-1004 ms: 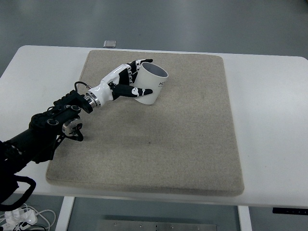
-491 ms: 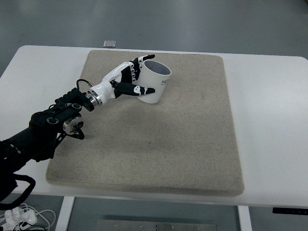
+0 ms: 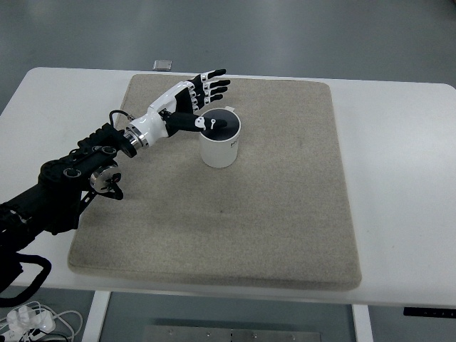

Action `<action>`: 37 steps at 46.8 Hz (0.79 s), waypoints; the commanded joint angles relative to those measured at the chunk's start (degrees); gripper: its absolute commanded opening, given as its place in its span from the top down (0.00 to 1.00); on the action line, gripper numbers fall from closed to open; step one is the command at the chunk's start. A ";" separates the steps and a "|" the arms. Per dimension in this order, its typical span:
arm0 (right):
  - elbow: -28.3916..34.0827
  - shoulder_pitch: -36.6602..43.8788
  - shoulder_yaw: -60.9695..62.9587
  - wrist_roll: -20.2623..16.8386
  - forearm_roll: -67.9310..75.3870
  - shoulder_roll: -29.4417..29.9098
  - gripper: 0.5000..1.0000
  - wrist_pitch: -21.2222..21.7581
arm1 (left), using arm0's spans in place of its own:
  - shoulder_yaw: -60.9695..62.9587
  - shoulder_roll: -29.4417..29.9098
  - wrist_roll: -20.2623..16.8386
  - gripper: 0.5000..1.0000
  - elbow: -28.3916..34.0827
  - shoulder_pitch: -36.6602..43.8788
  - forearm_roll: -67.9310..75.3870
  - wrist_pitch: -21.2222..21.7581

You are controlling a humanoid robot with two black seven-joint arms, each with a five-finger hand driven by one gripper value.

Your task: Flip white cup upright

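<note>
The white cup (image 3: 219, 147) stands upright on the beige mat (image 3: 235, 206), its open mouth facing up, in the mat's upper middle. My left hand (image 3: 204, 101) hovers just over and to the left of the cup's rim. Its fingers are spread toward the upper right, and the thumb reaches across the cup's mouth. The hand holds nothing. My left arm comes in from the lower left edge. The right arm does not show.
The mat lies on a white table (image 3: 399, 164). A small grey object (image 3: 163, 65) lies just beyond the table's far edge. Cables (image 3: 28, 320) hang below the table at the lower left.
The cup was tilted in my left hand's grasp; now it stands upright on the mat. The fingers have let go and spread open above it.
</note>
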 commanded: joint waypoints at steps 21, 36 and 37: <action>0.00 0.00 0.00 0.00 0.00 0.00 0.10 0.00 | -1.26 2.87 0.00 0.01 -1.30 -4.18 -10.46 0.58; 0.00 0.00 0.00 0.00 0.00 0.00 0.10 0.00 | -1.09 2.86 0.00 0.01 4.94 -7.17 -28.30 1.28; 0.00 0.00 0.00 0.00 0.00 0.00 0.10 0.00 | -1.09 2.87 0.00 0.01 5.03 -7.09 -29.27 1.28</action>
